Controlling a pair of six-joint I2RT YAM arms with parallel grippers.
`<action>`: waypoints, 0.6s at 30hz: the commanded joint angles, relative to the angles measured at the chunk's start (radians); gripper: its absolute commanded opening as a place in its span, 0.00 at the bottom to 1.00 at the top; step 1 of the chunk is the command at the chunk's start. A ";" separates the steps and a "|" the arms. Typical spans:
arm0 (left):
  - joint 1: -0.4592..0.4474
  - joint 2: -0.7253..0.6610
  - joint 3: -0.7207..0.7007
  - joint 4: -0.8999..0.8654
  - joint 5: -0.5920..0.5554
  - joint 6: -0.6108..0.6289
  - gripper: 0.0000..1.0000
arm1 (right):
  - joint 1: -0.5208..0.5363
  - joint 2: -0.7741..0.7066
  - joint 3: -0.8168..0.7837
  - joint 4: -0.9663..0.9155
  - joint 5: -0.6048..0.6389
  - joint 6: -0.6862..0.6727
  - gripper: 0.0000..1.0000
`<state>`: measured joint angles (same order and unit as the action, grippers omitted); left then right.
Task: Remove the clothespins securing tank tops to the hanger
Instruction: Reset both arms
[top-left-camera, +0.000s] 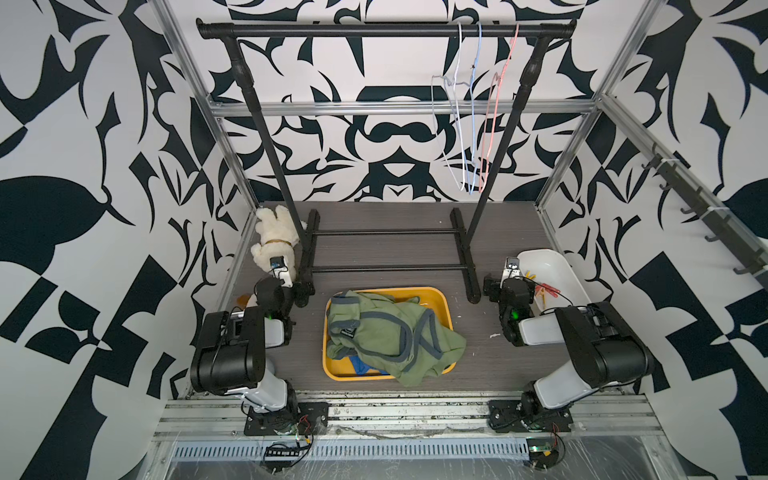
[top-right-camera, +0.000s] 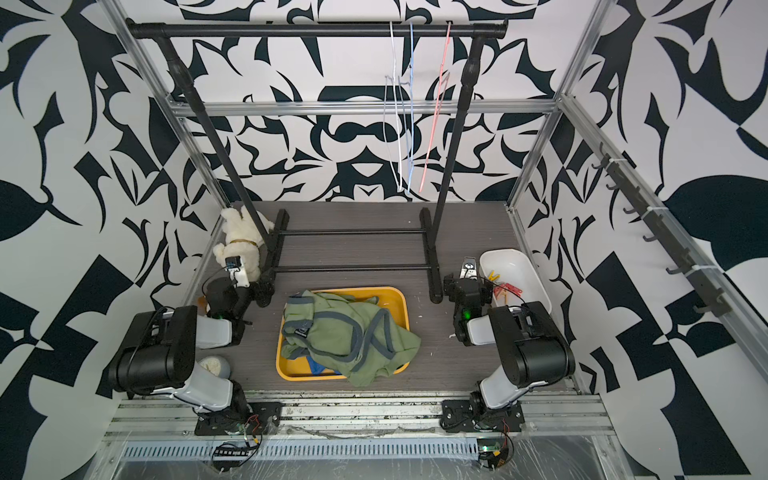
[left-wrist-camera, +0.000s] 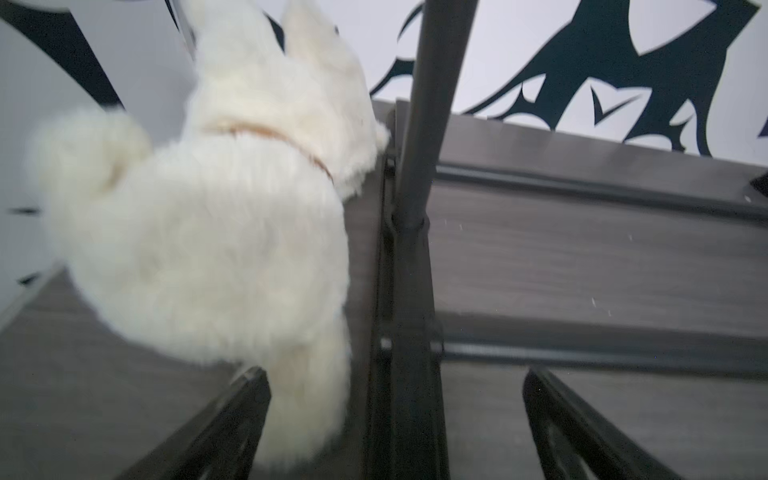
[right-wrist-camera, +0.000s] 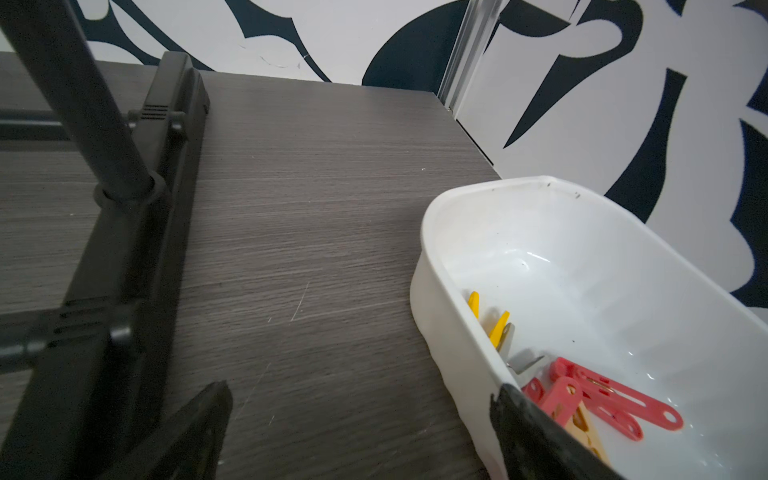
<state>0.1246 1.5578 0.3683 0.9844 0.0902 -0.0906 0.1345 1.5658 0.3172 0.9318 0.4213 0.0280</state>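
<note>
Two olive-green tank tops (top-left-camera: 390, 332) (top-right-camera: 349, 336) lie crumpled in a yellow bin (top-left-camera: 441, 300), with a bit of a blue one (top-left-camera: 360, 366) under them. Red, yellow and grey clothespins (right-wrist-camera: 602, 399) (top-left-camera: 544, 293) lie loose in a white tray (right-wrist-camera: 478, 195). Three thin hangers (top-left-camera: 473, 124) (top-right-camera: 409, 124) hang bare at the right end of the black rail. My left gripper (left-wrist-camera: 395, 374) is open low over the rack's left foot (left-wrist-camera: 409, 291), empty. My right gripper (right-wrist-camera: 359, 390) is open above the table, with one finger at the tray's near wall.
A white plush dog (top-left-camera: 274, 237) (left-wrist-camera: 208, 228) sits at the back left against the rack's left post, close to my left gripper. The black clothes rack (top-left-camera: 374, 30) spans the back of the table, and its right foot (right-wrist-camera: 166, 145) lies beside my right gripper.
</note>
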 joint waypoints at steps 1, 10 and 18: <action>0.003 -0.006 0.013 -0.091 -0.015 -0.012 0.99 | 0.001 -0.013 0.020 0.015 0.008 0.014 0.99; 0.003 -0.012 0.020 -0.114 -0.009 -0.012 0.99 | 0.001 -0.013 0.020 0.014 0.008 0.013 0.99; 0.002 -0.027 -0.062 0.020 0.178 0.066 0.99 | 0.001 -0.013 0.020 0.015 0.008 0.013 0.99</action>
<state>0.1253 1.5459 0.3099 0.9600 0.2039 -0.0513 0.1345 1.5658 0.3172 0.9318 0.4213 0.0280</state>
